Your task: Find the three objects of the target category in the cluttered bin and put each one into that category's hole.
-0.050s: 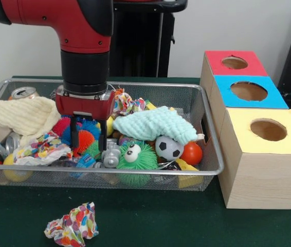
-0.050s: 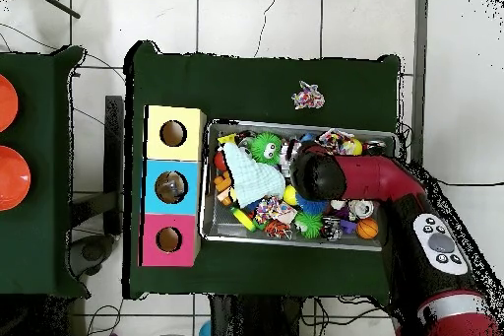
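Directly below the gripper point(image 1: 88, 138), in the front view, sits a heap of spiky rubber balls: a red-orange one point(image 1: 82, 139) between the two black fingers, a blue one point(image 1: 88, 125) just behind it. The fingers stand apart, nothing clamped between them, tips down among the clutter in the wire bin point(image 1: 211, 154).

Target category not stated; which things count cannot be told. Likely candidates by kind: spiky balls, with a green one with eyes point(image 1: 136, 157) just beside the gripper toward the boxes; or crumpled printed paper wads, one point(image 1: 43, 149) in the bin on the gripper's other side, one point(image 1: 74, 225) lying out on the green table in front of the bin.

Key relation: the red-orange ball lies straight under the hand, so a short descent and a close would do, no sideways travel. It is round, so no long axis to line up.

Boxes with holes stand beside the bin's end: yellow point(image 1: 268, 129) nearest the camera, then blue point(image 1: 249, 91), then red point(image 1: 234, 63). Carry from the pick runs across the bin over the pale green cloth point(image 1: 153, 125).
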